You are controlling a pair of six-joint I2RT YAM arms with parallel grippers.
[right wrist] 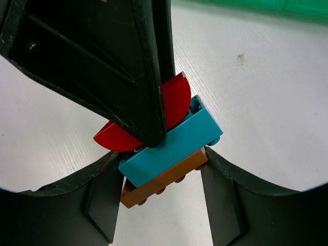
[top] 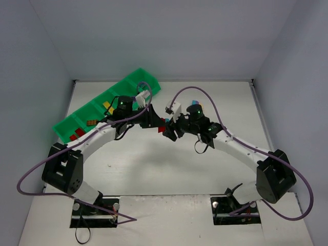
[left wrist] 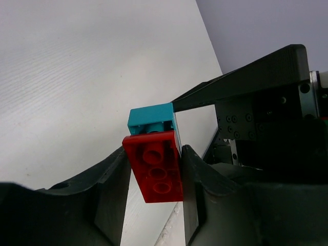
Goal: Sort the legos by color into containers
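Legos (top: 162, 123) stuck in a stack hang above the bench (top: 169, 169); your left claw (left wrist: 156, 160) clamps the red brick (left wrist: 156, 174), your right claw (right wrist: 163, 190) the brown brick (right wrist: 163, 180). Likely next: pull apart, then carry to the tray (top: 134, 81) at ten o'clock.

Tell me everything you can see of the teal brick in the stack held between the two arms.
The teal brick is a small, glossy plastic block, rectangular, tilted in the right wrist view. It sits in the middle of a stack: a red brick joins one face, a brown-orange brick the opposite one. The left gripper clamps the red brick, the right gripper the brown-orange one. Whether any fingers also touch the teal brick I cannot tell.
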